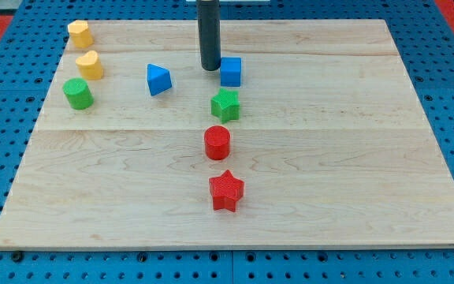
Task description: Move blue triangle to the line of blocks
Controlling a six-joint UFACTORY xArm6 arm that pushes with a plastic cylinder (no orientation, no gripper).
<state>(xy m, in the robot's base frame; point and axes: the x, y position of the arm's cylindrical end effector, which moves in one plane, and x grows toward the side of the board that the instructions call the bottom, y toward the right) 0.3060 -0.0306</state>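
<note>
The blue triangle (pixel 158 80) lay on the wooden counter (pixel 353 158), well apart to the view's left of a column formed by the blue cube (pixel 230 71), green star (pixel 225 104), red cylinder (pixel 217 143) and red star (pixel 226 190). My tip (pixel 210 69) stood just beside the blue cube, on its left, between cube and triangle. The end effector was a bare rod with no jaws, so it gripped nothing. Judged risks: any rightward drift would knock the cube out of line; a push begun off-centre could spin the triangle aside; an overlong push could scatter the column. The yellow and green blocks at far left appeared clear of danger.
</note>
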